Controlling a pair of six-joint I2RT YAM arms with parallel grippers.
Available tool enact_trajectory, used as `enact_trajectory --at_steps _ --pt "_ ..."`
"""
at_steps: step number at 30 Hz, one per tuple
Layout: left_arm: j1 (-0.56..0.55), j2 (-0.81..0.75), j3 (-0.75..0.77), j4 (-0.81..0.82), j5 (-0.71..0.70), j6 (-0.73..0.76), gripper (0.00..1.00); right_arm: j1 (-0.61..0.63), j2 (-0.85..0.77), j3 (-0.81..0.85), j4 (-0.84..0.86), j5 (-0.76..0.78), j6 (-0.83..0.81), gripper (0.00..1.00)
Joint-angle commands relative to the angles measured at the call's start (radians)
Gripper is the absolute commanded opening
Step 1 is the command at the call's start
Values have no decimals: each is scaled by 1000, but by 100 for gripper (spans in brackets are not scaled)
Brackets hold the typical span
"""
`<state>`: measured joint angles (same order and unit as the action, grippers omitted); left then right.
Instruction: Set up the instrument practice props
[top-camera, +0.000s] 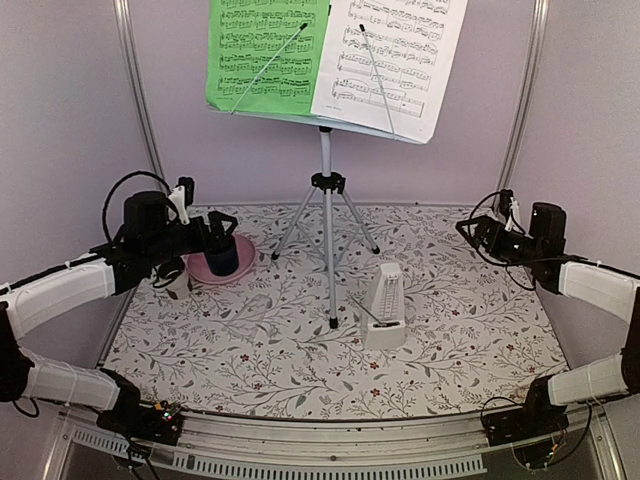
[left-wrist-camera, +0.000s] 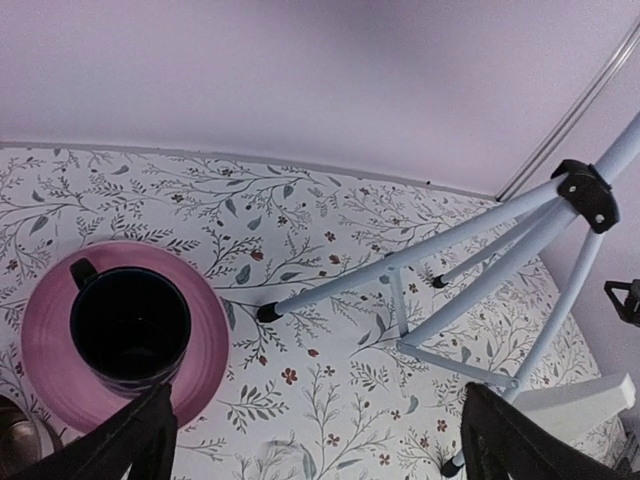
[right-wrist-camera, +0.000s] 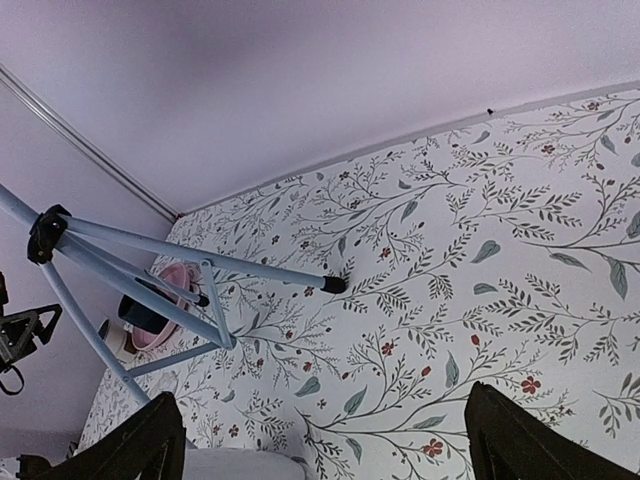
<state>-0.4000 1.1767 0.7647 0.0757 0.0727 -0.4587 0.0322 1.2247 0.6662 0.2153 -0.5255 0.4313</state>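
The pale grey tripod music stand (top-camera: 327, 200) rises from the middle of the table. On its desk at the top lie a green sheet (top-camera: 265, 50) and a white sheet (top-camera: 390, 60) of music, each under a thin wire holder. The white pyramid metronome (top-camera: 385, 305) stands just right of the stand's front leg. My left gripper (top-camera: 215, 232) hovers open over the far left of the table, with only tablecloth between its fingers (left-wrist-camera: 130, 440). At the far right my right gripper (top-camera: 475, 232) hangs open and empty. Both wrist views show the tripod legs (left-wrist-camera: 450, 250) (right-wrist-camera: 150, 260).
A dark blue cup (left-wrist-camera: 130, 325) stands on a pink plate (left-wrist-camera: 205, 350) just below my left gripper. A small white cup (top-camera: 178, 282) sits left of the plate, partly under the left arm. Lilac walls and metal frame posts close the table's back and sides.
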Motion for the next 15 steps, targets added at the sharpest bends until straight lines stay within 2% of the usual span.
enact_trajectory --at_steps 1,7,15 --pt "43 12 -33 -73 35 -69 99 -2 51 -52 70 -18 8 99" --pt "52 74 -63 -72 23 -97 99 -3 108 -119 124 -16 -12 99" --pt "51 129 -96 -53 10 -103 99 -3 100 -137 131 -7 -33 99"
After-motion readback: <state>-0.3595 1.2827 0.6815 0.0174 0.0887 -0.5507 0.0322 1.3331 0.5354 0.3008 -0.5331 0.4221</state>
